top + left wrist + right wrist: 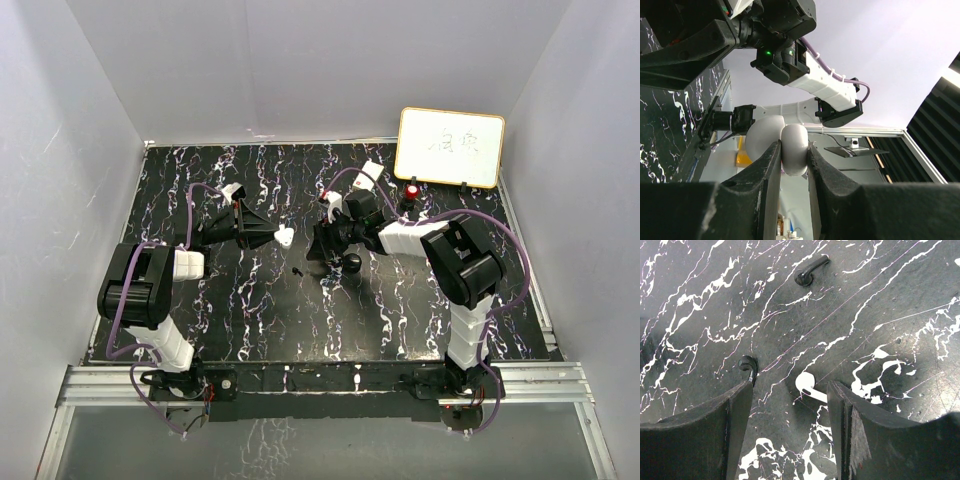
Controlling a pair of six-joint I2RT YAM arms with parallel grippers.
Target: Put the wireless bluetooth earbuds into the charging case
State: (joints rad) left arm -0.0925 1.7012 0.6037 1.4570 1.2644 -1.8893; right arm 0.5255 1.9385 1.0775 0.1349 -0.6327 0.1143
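Note:
My left gripper [792,155] is shut on the white charging case [796,148] and holds it in the air left of the table's centre [284,237]. Its lid looks swung open. In the right wrist view my right gripper [790,387] stands open just above the marble top. A white earbud [807,384] lies between its fingers, close to the right finger [840,405]. One black earbud [748,365] rests at the tip of the left finger. Another black earbud [810,270] lies farther off. From above, the right gripper [322,252] points down at mid-table.
A black round puck [353,263] sits right beside the right gripper. A small whiteboard [450,147] leans at the back right, with a red-topped object [412,188] in front of it. White walls enclose the black marble table [240,320].

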